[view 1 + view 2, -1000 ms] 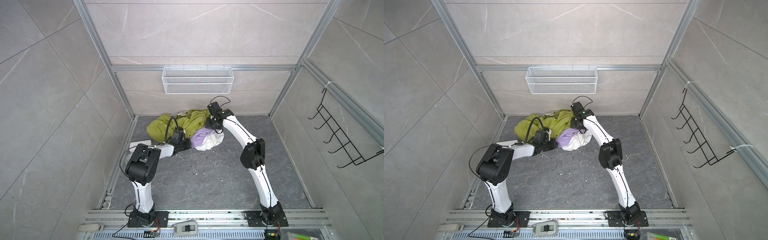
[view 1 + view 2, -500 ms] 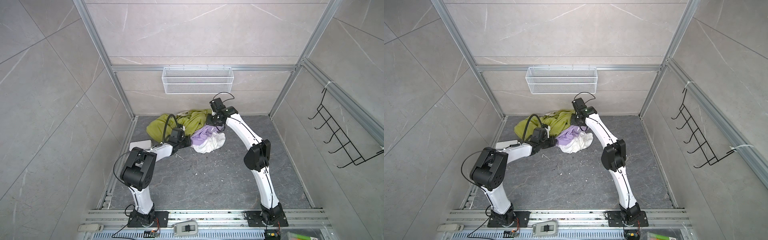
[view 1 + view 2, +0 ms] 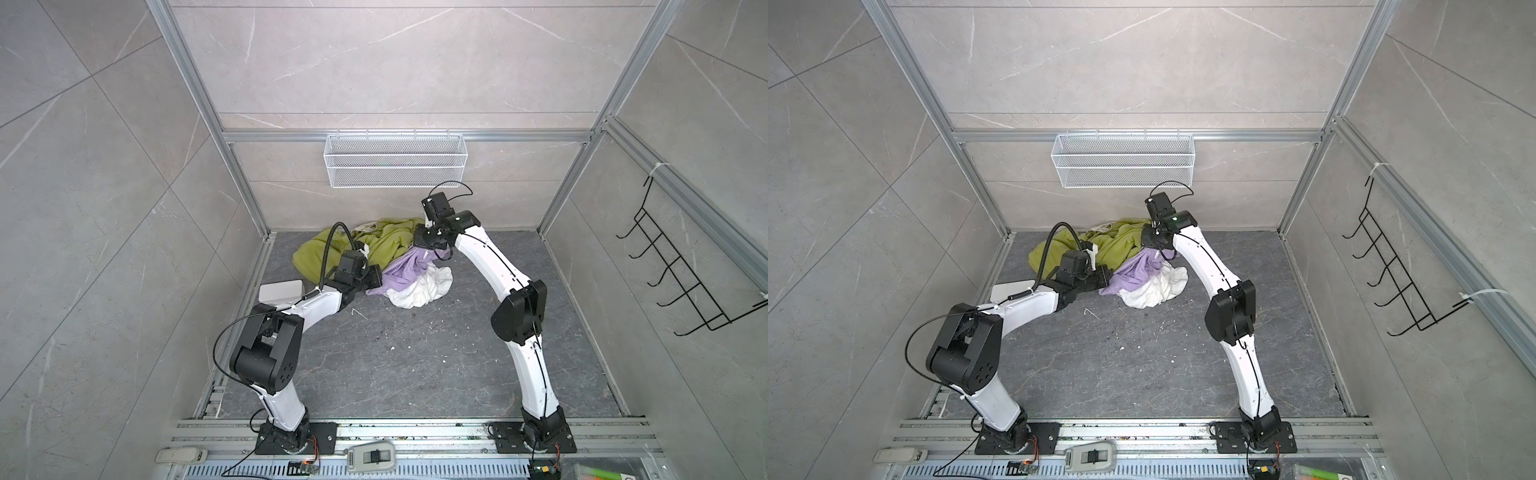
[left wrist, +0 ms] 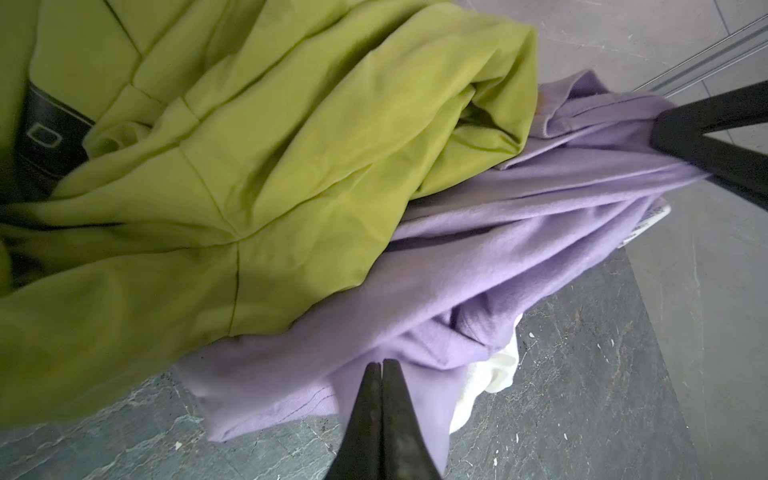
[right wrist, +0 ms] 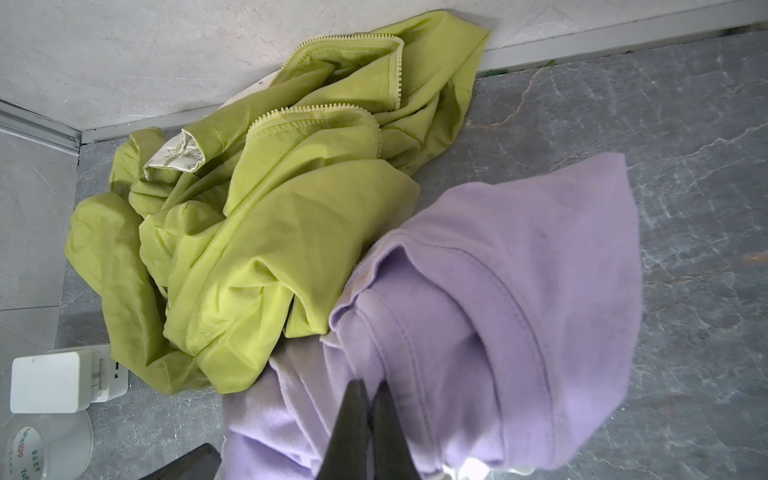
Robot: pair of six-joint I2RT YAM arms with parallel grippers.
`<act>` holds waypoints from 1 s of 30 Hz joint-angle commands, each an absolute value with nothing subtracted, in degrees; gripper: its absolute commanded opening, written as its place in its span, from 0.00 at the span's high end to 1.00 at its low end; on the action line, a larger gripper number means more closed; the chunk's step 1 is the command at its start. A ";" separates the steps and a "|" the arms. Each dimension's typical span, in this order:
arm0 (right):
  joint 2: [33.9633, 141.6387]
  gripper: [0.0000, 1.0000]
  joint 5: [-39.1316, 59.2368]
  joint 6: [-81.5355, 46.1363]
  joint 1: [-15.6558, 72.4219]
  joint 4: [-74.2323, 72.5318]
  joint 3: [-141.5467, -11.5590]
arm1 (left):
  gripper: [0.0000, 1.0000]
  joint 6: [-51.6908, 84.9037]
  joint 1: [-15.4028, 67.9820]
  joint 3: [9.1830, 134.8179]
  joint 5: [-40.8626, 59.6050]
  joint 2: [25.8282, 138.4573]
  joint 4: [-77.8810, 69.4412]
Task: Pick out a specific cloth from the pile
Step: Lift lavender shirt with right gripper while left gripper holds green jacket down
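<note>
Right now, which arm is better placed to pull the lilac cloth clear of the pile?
Likely the right. The right gripper is shut on the cloth, which stretches taut up to it. The left gripper is shut low at the cloth's edge; whether it grips is unclear.

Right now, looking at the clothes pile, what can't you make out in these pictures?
White garment: partly buried under the lilac cloth in both top views.
Left hand: shut, but the left wrist view cannot show whether it pinches fabric.
Green garment: near side hidden behind the left arm in both top views.
Tape roll: cut off by the right wrist view's edge.
</note>
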State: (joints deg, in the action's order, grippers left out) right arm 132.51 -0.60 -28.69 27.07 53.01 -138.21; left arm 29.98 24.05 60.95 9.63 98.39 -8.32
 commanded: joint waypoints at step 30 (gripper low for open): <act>121.54 1.00 4.39 -26.71 27.77 52.56 -145.37 | 0.63 21.45 24.70 55.91 10.96 86.93 -8.08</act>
